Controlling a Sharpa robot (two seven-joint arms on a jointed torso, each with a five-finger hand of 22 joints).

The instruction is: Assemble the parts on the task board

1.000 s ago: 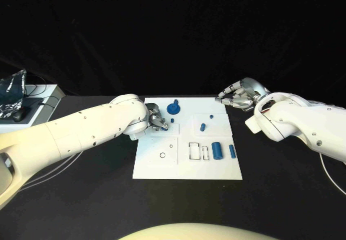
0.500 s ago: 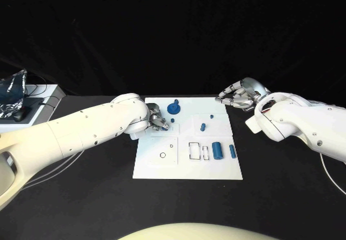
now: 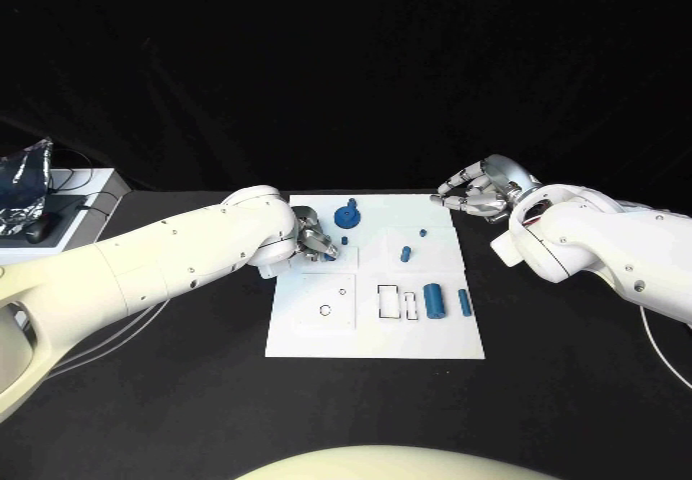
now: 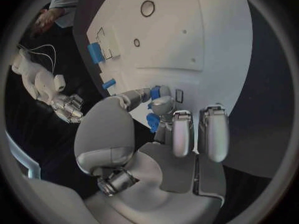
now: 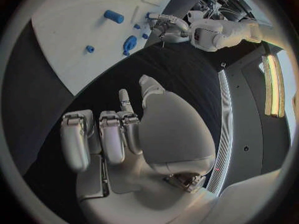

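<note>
the board [image 3: 378,320] lies at the table's centre, and you see blue parts on it: a gear [image 3: 348,215] at the far edge, a small peg [image 3: 407,253] near the middle, and a thick cylinder [image 3: 433,299] beside a thin one [image 3: 466,302] at the right. your left hand [image 3: 317,243] sits over the board's far left area, pinching a small blue part [image 4: 156,92] between thumb and fingers. your right hand [image 3: 483,190] hovers off the board's far right corner, fingers curled in on nothing.
</note>
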